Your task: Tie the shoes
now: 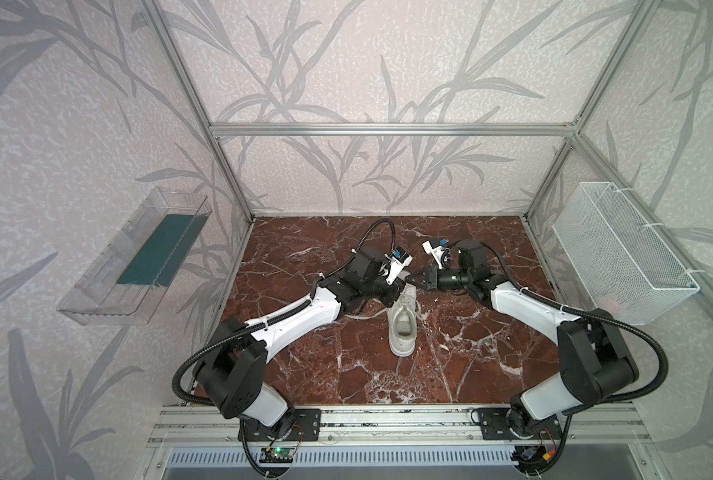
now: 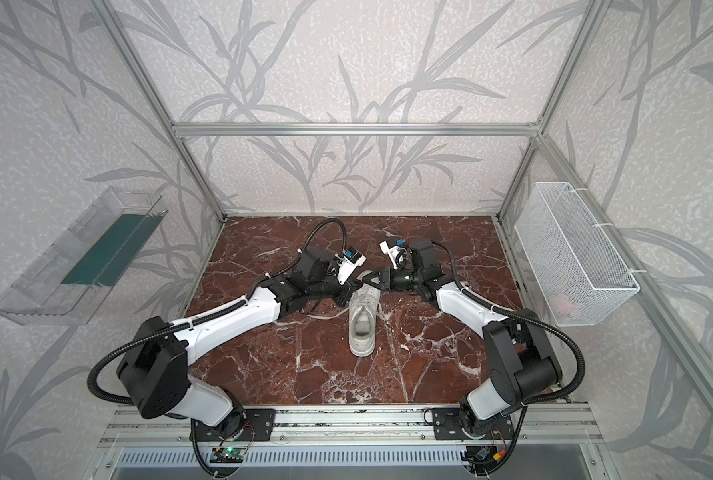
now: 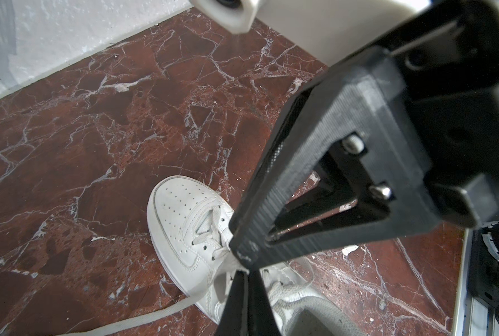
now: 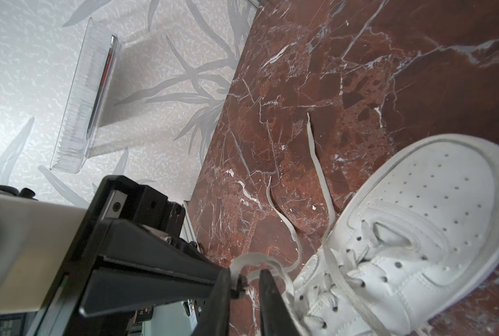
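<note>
The white sneaker (image 1: 400, 345) stands sole-down on the marble bench (image 1: 346, 374). Both claws meet just above its toe-end lacing.

The left claw (image 3: 246, 280) has its jaws pressed together. In the right wrist view its tip appears to pinch a bunched loop of the off-white lace (image 4: 251, 257), lifted just off the sneaker's upper. The right claw (image 4: 247, 279) straddles that same loop right beside the left claw's tip. Its jaws stand narrowly apart with the lace between them, and I judge it is not yet gripping.

Two free lace ends (image 4: 315, 163) lie flat on the bench just beside the sneaker's toe, and another loose length (image 1: 361, 316) trails out from its side. The eyelets are threaded, but no knot or bow shows above them.

The step in hand looks like a hand-over or a second grip on the raised lace, early in the tying.

- The right claw first has to close fully on the strand, close to the left claw's pinch but clear of its tip.
- After that, either the left claw lets go or the two draw apart across the sneaker to set a crossing.
- Nothing holds the sneaker down, so a hard pull would likely drag or tip it, and the pull should be short and level.
</note>
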You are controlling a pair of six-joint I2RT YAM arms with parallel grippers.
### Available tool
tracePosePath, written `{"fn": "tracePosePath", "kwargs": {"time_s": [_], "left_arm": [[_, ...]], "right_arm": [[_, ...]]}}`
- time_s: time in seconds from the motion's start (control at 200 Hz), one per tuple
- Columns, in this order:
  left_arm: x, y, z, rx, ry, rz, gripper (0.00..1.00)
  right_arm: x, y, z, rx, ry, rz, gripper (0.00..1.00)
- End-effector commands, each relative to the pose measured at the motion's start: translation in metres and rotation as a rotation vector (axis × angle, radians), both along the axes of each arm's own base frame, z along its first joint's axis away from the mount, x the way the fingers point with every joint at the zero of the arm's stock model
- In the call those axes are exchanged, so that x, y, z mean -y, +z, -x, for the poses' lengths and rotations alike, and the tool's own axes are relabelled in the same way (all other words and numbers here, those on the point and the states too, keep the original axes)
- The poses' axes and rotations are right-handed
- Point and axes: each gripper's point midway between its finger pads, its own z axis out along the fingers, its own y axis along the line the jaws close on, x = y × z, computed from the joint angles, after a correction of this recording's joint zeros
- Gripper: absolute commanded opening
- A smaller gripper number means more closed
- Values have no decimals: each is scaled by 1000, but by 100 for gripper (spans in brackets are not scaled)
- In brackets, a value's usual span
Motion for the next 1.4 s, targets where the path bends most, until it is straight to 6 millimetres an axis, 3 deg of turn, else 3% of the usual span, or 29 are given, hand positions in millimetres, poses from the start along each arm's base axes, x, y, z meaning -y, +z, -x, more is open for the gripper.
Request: {"fn": "tracePosePath", "kwargs": {"time_s": [0.0, 0.14, 0.265, 0.505, 0.885, 1.395], "left_arm": [[0, 6, -1, 19, 8, 8, 0], [-2, 5, 1, 22, 13, 8, 2], [-3, 4, 1, 21, 15, 8, 1], [-2, 6, 1, 25, 15, 14, 1], [-1, 8, 1, 32, 9, 23, 2], [-3, 8, 0, 38, 22, 25, 3]], "right_arm": [[-7, 17, -3, 33, 29, -35, 9], [-7, 19, -3, 33, 32, -36, 0], [-6, 19, -2, 28, 27, -33, 0], [-8, 19, 1, -7, 29, -48, 22], [-16, 13, 2, -38, 48, -56, 25], [-18, 11, 5, -58, 55, -56, 4]]}}
